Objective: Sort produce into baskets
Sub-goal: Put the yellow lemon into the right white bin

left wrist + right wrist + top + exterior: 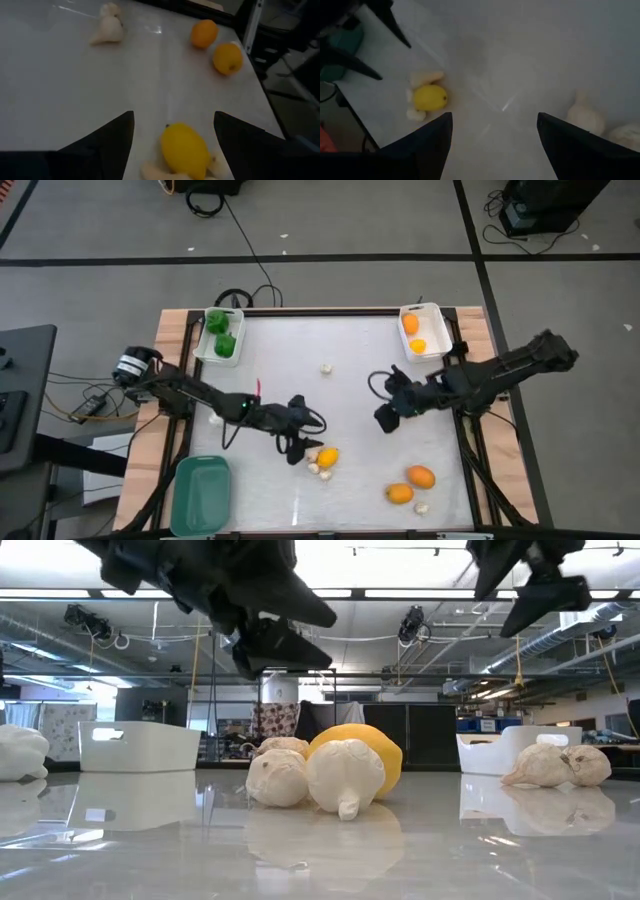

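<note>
A yellow lemon (327,457) lies on the white table with small whitish pieces (318,471) against it. My left gripper (303,448) hangs open just left of and above the lemon (185,150), touching nothing. My right gripper (383,418) is open above the table's middle right, also with nothing between its fingers. Two orange fruits (421,476) and a whitish piece (422,507) rest near the front right. A white bin (220,335) at the far left holds green peppers. Another white bin (420,332) at the far right holds orange fruits. A teal bin (200,495) stands at the front left.
One whitish piece (326,367) lies alone toward the far middle of the table. Wooden rails (170,380) and cables run along the table's left and right sides. Bare table shows between the two grippers and along the front middle.
</note>
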Available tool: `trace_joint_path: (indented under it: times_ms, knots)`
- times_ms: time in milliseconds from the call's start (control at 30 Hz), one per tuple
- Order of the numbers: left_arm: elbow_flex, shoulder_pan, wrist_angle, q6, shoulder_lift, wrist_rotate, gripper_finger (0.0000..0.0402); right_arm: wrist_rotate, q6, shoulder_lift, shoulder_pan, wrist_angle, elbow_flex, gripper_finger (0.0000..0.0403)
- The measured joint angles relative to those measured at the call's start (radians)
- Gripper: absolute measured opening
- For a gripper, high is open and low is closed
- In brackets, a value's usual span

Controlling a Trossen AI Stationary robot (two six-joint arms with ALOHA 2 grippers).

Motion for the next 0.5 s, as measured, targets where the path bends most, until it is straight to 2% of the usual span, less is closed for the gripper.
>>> trace_joint_path:
  times_ms: [200, 500]
  knots:
    - [0.091, -0.025, -0.058, 0.004, 0.094, -0.068, 0.0280, 0.098, 0.022, 0.000, 0.080, -0.002, 0.000, 0.0301]
    - [0.222, -0.033, -0.134, -0.049, 0.235, -0.016, 0.0280, 0.146, 0.035, 0.000, 0.113, -0.006, 0.000, 0.0301]
